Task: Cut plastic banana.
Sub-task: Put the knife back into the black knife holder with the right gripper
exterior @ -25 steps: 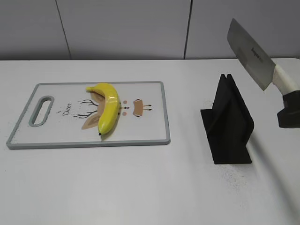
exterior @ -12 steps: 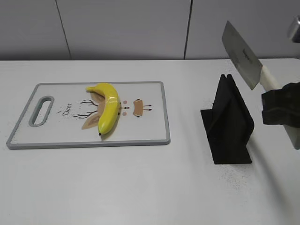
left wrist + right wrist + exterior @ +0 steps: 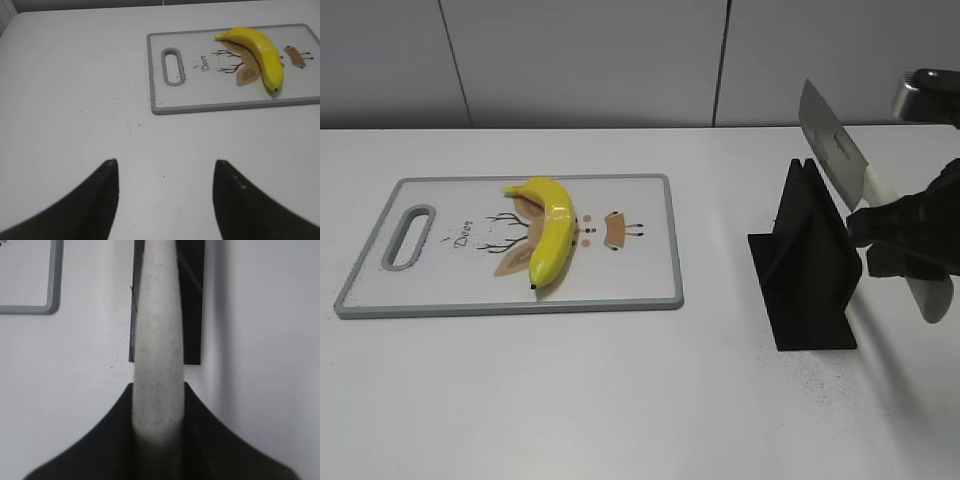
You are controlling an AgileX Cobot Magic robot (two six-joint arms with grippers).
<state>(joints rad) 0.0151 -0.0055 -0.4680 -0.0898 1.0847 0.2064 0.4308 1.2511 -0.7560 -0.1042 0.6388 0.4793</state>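
We see the plastic banana (image 3: 550, 227) lying across the middle of a grey-rimmed cutting board (image 3: 650, 285) on the white surface (image 3: 620, 400), over the board's printed deer drawing. The board sits to the left in the exterior view, its handle slot at the far left end.

To the right stands a black knife holder (image 3: 807, 262), upright on the surface and well apart from the board. The right end effector (image 3: 900, 240) is pinched on the white handle of a cleaver (image 3: 832, 145), whose blade slants up and to the left just above the top of the holder. In the right wrist view, the handle (image 3: 157, 340) runs straight up between the 2 dark fingers (image 3: 100, 440), with the holder below it and a corner of the board at upper left.

The left end effector (image 3: 165, 172) hovers over bare surface with its 2 fingers spread, pinching nothing; the board and banana lie ahead of it, well apart.
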